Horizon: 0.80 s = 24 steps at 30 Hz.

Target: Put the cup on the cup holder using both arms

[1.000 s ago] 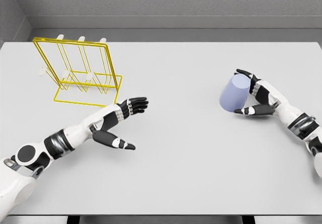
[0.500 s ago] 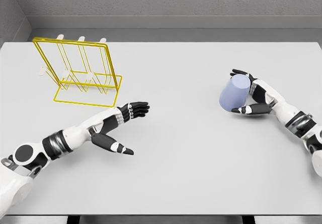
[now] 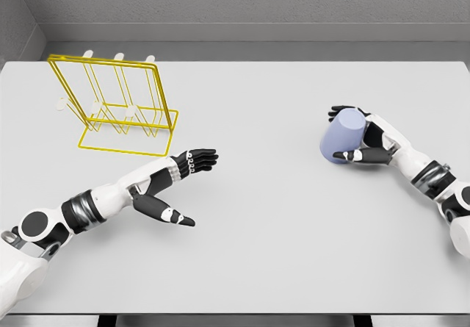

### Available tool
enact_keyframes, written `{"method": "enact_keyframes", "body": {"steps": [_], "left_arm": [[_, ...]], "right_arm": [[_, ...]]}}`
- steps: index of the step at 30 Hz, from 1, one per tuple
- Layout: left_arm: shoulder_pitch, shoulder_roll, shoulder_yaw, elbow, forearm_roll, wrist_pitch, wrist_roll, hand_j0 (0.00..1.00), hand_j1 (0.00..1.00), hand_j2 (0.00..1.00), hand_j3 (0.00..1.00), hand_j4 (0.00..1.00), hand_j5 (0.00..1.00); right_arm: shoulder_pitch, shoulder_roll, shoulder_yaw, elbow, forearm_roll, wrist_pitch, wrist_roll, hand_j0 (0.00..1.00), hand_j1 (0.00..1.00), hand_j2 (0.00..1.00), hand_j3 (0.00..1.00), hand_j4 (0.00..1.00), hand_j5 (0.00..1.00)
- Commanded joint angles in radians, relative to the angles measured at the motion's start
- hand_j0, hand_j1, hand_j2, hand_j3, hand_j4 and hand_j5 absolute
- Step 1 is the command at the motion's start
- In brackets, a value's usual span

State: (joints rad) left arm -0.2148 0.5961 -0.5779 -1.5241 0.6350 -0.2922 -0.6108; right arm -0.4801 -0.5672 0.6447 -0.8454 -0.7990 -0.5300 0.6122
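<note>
A pale blue cup (image 3: 342, 137) stands upside down on the white table (image 3: 279, 224) at the right. My right hand (image 3: 351, 131) wraps it, fingers on the far side and thumb on the near side, shut on it. The yellow wire cup holder (image 3: 114, 106) with white-tipped pegs stands at the back left. My left hand (image 3: 185, 184) hovers open over the table just in front of and to the right of the holder, palm sideways, fingers stretched toward the right.
A grey wall runs behind the table's far edge. The table's front edge lies near the bottom of the view.
The right hand's fingers have closed further around the cup and shifted slightly left. The left hand dropped a little, then held still.
</note>
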Motion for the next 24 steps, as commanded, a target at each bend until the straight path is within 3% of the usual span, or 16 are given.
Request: {"method": "enact_keyframes", "body": {"steps": [1,13,24], "left_arm": [[0.000,0.001,0.001,-0.001,0.006,-0.001,0.000,1.00,1.00,1.00,1.00,1.00,1.00],[-0.002,0.013,0.000,-0.001,0.011,-0.002,0.000,1.00,1.00,1.00,1.00,1.00,1.00],[0.000,0.016,0.001,0.001,0.009,0.004,0.000,1.00,1.00,1.00,1.00,1.00,1.00]], "right_arm": [[0.000,0.000,0.004,0.002,0.006,-0.002,-0.001,0.72,0.72,0.72,0.72,0.72,0.72],[-0.015,-0.005,-0.002,-0.021,0.007,-0.015,-0.001,0.72,0.72,0.72,0.72,0.72,0.72],[-0.020,-0.019,0.001,-0.149,0.009,-0.033,-0.001,0.72,0.72,0.72,0.72,0.72,0.72]]}}
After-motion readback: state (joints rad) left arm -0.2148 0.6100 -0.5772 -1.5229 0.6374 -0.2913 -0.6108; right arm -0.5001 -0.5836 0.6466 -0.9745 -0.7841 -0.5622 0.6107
